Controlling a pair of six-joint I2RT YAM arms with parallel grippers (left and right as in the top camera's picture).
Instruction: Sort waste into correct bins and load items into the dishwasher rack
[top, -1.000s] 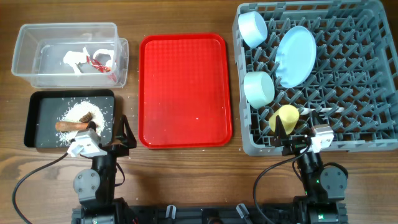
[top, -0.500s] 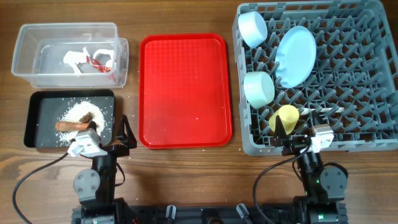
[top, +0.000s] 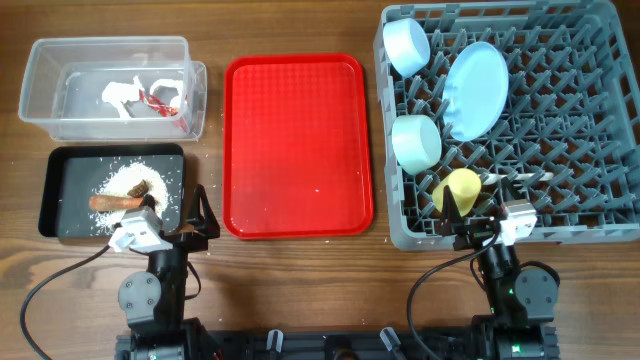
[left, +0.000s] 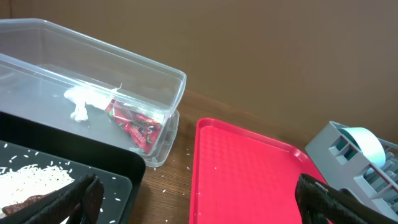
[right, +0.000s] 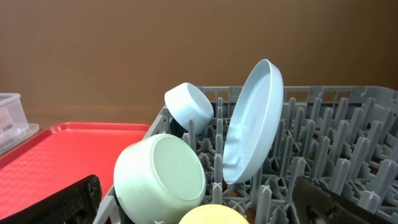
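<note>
- Waste: the wrapper and white scraps lie in the tub. The rice, carrot stick and brown lump lie in the black tray.
- Rack: it holds the plate, blue bowl, mint bowl, cup and spoon.
- Left gripper and right gripper: both spread wide, holding nothing, raised at the near edge.
- Step: the task looks finished, I think; a few grains lie on the wood beside the tub.
- Next: probably only resting, or pinching up those grains, which needs a very fine grip.
</note>
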